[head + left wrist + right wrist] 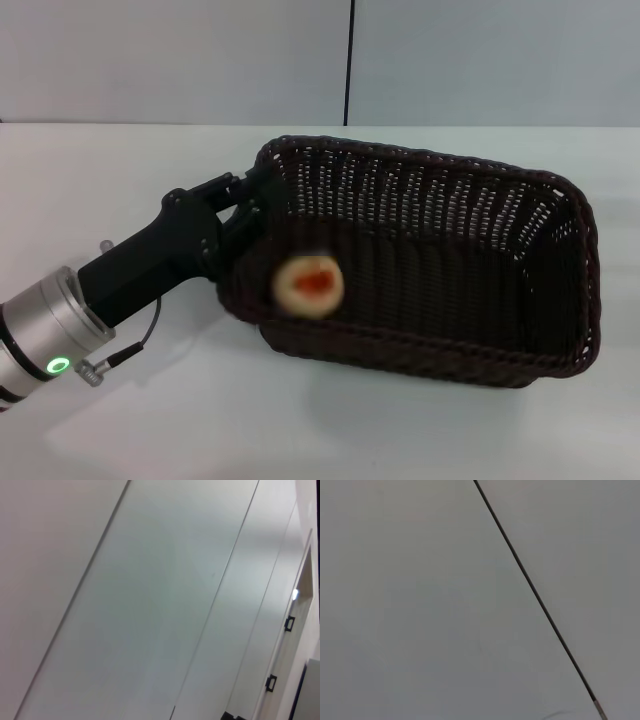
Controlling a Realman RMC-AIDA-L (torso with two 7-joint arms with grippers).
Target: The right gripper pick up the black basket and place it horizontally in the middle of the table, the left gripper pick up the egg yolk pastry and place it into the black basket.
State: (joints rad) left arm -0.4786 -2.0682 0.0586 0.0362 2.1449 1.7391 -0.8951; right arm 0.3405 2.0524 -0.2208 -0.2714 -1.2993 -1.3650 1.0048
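Black basket [440, 270] sits lengthwise mid-table [120, 420], so the basket step looks done. Egg yolk pastry [309, 284] is inside near the basket's left end, blurred, apparently dropping free of the left gripper [250, 205], which reaches in low from the left over the rim with fingers parted and holding nothing. Right gripper out of view.

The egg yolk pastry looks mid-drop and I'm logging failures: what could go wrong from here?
The egg yolk pastry shows blurred, near the black basket's left corner, so it may bounce or roll against the wall. The left gripper sits at the rim; pulling back carelessly could snag and shift the basket on the table.
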